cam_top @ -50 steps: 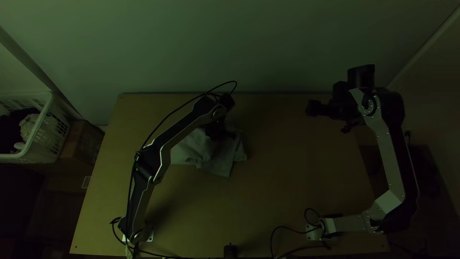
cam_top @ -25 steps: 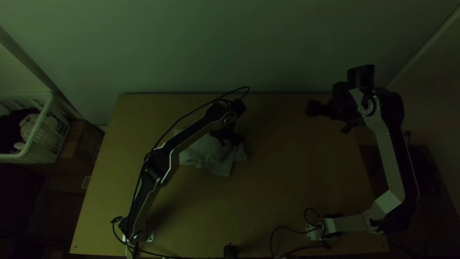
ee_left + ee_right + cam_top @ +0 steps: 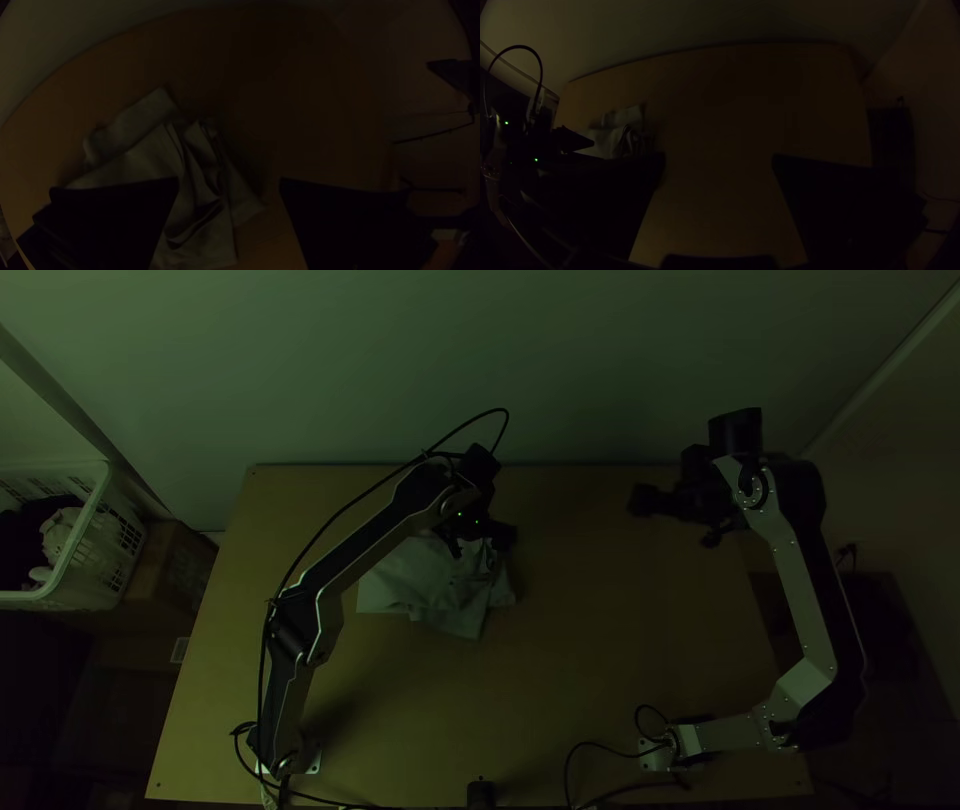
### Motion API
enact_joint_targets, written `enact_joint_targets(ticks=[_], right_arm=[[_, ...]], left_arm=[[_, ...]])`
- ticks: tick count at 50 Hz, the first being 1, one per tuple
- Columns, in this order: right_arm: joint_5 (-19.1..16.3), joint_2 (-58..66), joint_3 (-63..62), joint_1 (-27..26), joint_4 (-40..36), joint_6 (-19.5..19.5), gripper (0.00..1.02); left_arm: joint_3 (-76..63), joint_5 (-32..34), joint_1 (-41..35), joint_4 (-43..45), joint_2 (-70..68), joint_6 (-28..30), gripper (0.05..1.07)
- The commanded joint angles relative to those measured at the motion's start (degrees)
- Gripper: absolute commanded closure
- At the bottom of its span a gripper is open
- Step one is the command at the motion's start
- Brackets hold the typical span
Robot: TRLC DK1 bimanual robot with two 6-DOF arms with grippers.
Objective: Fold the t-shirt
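Note:
A pale grey t-shirt [image 3: 405, 582] lies bunched and wrinkled left of the table's middle, with loose folds and a corner pointing toward the near edge. Above its far right part, my left gripper [image 3: 482, 547] is open. In the left wrist view, the t-shirt [image 3: 145, 162] has upright creases between and beyond the spread fingers of the left gripper [image 3: 229, 181], which hold nothing. Well to the right of the cloth, my right gripper [image 3: 672, 522] hangs over the table's far right. The right wrist view has the right gripper [image 3: 719, 157] open and the t-shirt [image 3: 611, 141] off to one side.
The wooden table [image 3: 590, 670] has bare surface between the cloth and the right arm. A white laundry basket [image 3: 95, 515] with clothes stands beyond the left edge, near a cardboard box [image 3: 168, 570]. Cables lie by the arms' bases at the near edge.
My left gripper first shifted right, then the left arm drew back left and its gripper turned above the cloth. The right arm moved slightly left. The t-shirt looks much the same.

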Motion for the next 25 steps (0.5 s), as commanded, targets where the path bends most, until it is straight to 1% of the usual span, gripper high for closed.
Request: enact_joint_targets(ticks=[1,12,17,19,25], right_arm=[[-1.7,1.8,0.4,1.6,0.1,1.6,0.05],[-2.2,3.2,2.2,4.7,0.1,2.2,0.05],[-2.2,3.6,3.1,6.1,0.1,2.4,0.07],[-2.2,3.6,3.3,6.6,0.1,2.5,0.10],[-2.1,4.3,4.4,8.6,0.1,2.2,0.10]], left_arm=[[1.6,0.3,3.1,-1.6,-4.2,0.9,0.09],[-0.7,-0.4,10.5,-4.3,-8.9,3.5,0.09],[-2.9,-0.4,14.2,-5.2,-11.8,4.6,0.09],[-3.6,-0.4,15.7,-5.4,-13.0,4.9,0.09],[-6.0,-0.4,18.9,-6.7,-16.8,5.3,0.09]])
